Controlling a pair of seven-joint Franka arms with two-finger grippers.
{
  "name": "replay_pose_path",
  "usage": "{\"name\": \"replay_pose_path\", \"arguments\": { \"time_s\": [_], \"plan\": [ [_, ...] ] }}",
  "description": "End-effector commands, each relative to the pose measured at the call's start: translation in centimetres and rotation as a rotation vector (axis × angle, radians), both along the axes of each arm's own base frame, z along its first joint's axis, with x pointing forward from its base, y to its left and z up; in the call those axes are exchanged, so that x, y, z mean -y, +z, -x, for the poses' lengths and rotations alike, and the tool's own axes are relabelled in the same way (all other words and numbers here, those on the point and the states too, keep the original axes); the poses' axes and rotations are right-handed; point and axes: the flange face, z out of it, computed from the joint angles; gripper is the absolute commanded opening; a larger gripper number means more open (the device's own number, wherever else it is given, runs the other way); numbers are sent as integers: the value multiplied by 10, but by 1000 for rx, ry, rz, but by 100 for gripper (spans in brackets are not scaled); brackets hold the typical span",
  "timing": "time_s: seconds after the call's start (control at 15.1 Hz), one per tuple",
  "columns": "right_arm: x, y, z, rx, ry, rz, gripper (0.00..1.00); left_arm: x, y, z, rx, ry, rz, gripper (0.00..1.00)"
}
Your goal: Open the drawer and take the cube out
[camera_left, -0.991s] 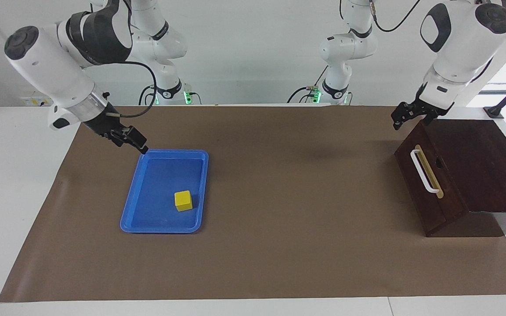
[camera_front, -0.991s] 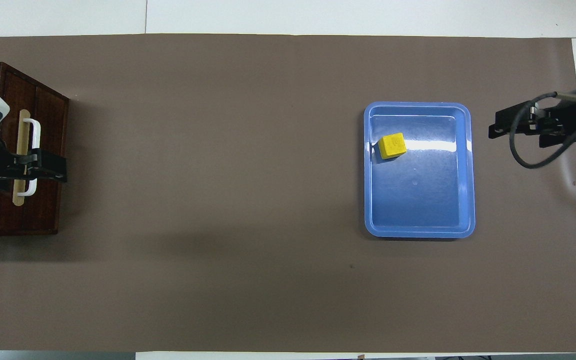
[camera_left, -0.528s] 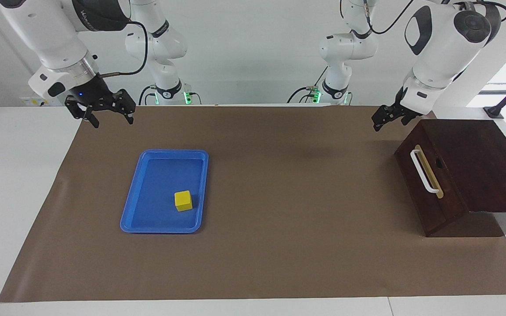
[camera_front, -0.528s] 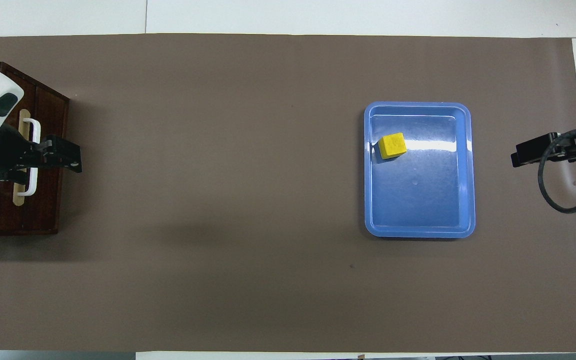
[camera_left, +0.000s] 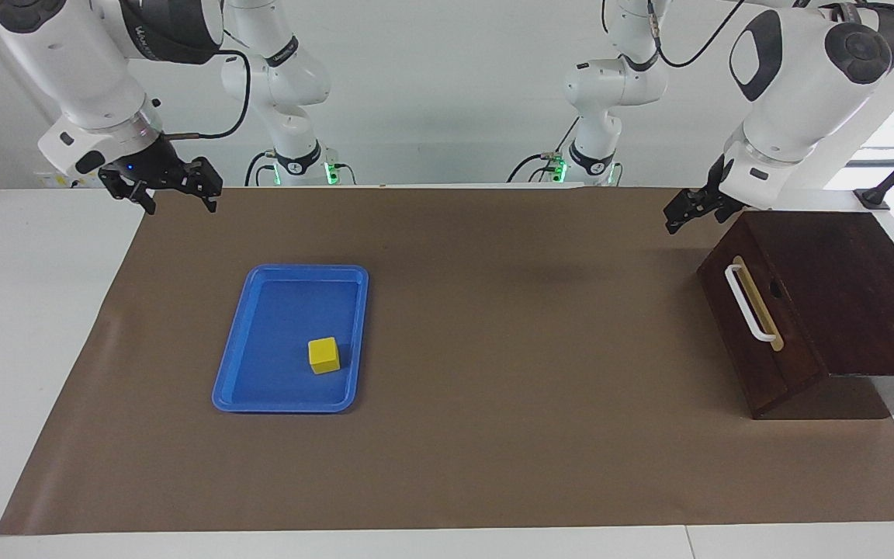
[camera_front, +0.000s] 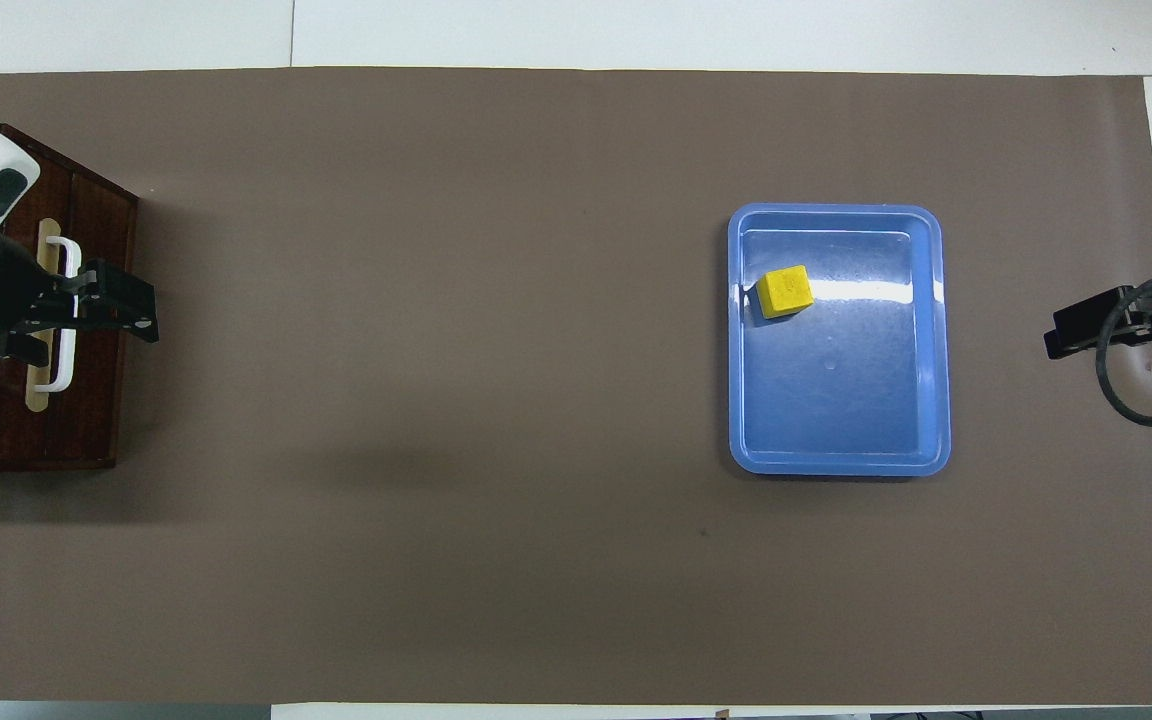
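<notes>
The dark brown drawer point(camera_left: 730, 326) sits shut at the left arm's end of the table, its white handle point(camera_left: 750, 304) facing the table's middle. The yellow cube point(camera_left: 323, 355) lies in the blue tray point(camera_left: 307, 269), not in the drawer. My left gripper point(camera_left: 682, 218) hangs open and empty in the air by the drawer's front corner nearest the robots. In the overhead view the left gripper point(camera_front: 131, 312) covers part of the handle point(camera_front: 69, 365). My right gripper point(camera_left: 181, 203) is raised and open, holding nothing, over the mat's edge beside the tray's corner.
A brown mat point(camera_left: 509, 326) covers most of the white table. The blue tray point(camera_front: 836, 210) with the cube point(camera_front: 785, 291) lies toward the right arm's end. The drawer's cabinet top point(camera_left: 850, 287) stands higher than the mat.
The right gripper has risen from the tray's corner and pulled back toward the robots. The left gripper has shifted slightly off the drawer's top toward the table's middle. Cube and drawer are unmoved.
</notes>
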Motion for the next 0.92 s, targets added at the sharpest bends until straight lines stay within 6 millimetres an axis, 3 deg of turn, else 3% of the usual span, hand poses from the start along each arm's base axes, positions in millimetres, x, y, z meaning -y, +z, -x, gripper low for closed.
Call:
{"name": "replay_pose_path", "arguments": {
  "time_s": [0.0,0.33,0.86],
  "plan": [
    [4,3,5,-2,13,3,100,-2,6,-2,7,20,9,100],
    [0,5,5,1,19,5,100,-6,24,6,28,11,0,100],
    [5,8,5,12,13,5,100,8,22,11,43,-10,12,100]
  ]
}}
